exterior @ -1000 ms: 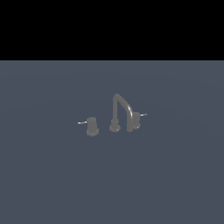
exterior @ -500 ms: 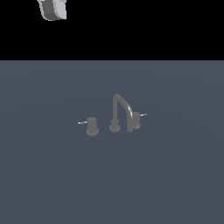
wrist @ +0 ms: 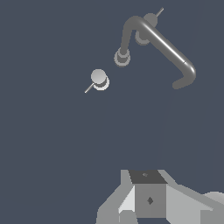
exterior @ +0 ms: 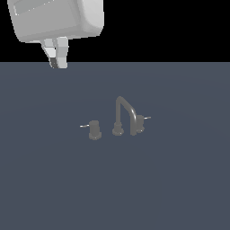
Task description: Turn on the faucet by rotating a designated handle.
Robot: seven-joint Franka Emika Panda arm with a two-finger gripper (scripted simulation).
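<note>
The faucet (exterior: 124, 114) is a small dark grey set on the flat grey-blue floor, with an arched spout between two stubby knobs. The handle (exterior: 94, 129) is the knob toward the exterior view's left, with a thin pale lever pin pointing left. In the wrist view the handle (wrist: 99, 79) shows from above, beside the spout of the faucet (wrist: 157, 41). My gripper (exterior: 57, 64) hangs high at the exterior view's upper left, far from the handle and touching nothing. Its two pale fingers (exterior: 62, 50) sit pressed together, shut on nothing. The wrist view shows my gripper (wrist: 146, 183) well away from the faucet.
A smaller-looking twin knob (exterior: 140, 123) with its own pin stands behind the spout toward the exterior view's right. The grey-blue floor (exterior: 179, 179) runs flat all around the faucet.
My gripper has come into the exterior view from the upper left and now looms much larger and lower. The faucet and both knobs have not moved.
</note>
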